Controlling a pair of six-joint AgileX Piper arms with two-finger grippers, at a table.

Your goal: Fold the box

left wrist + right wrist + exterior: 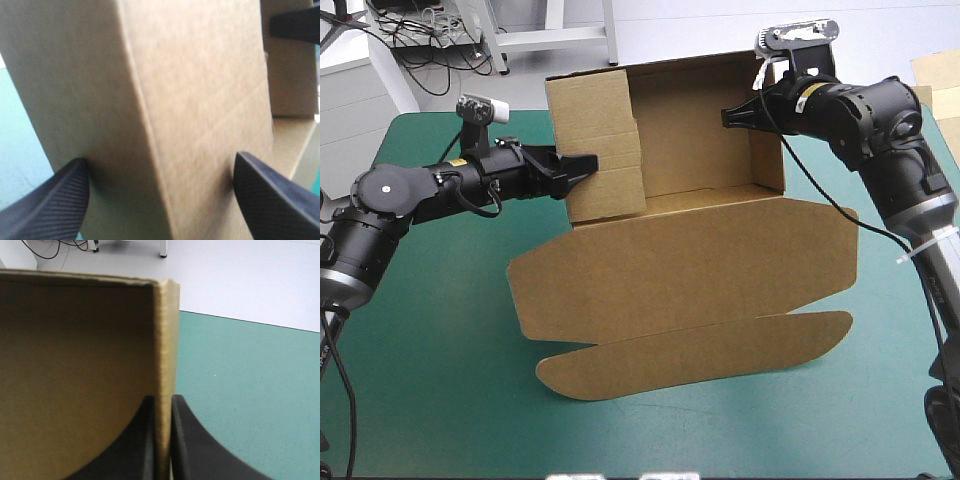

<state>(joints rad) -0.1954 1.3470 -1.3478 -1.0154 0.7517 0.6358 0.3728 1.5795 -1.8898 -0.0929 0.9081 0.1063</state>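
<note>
**Box half up, one gripper pinching, the other spread**

The right gripper (733, 117) is pinching the box: in its wrist view the two black fingers (186, 440) stand almost together with the top edge of the right wall (769, 150) as a thin strip of board between them. It grips that wall high up, at about two o'clock from the box's middle.

The left gripper (582, 166) is spread wide. Its wrist view shows one finger on each side of the left wall (605, 150), the tips right up against the board, with a folded corner of the wall running between them. It comes at the box from about ten o'clock.

The brown box (690, 270) sits in the middle of the teal-green tabletop (430, 350) and reaches toward twelve o'clock. Its far half stands up as an open tray, with the back wall (690, 130) upright between the two side walls. The lid (720, 250) lies flat toward six o'clock, and its curved end flap (700, 355) lies nearest the front edge.

Beyond the tabletop at about two o'clock, an edge of more board (938, 80) shows.
</note>
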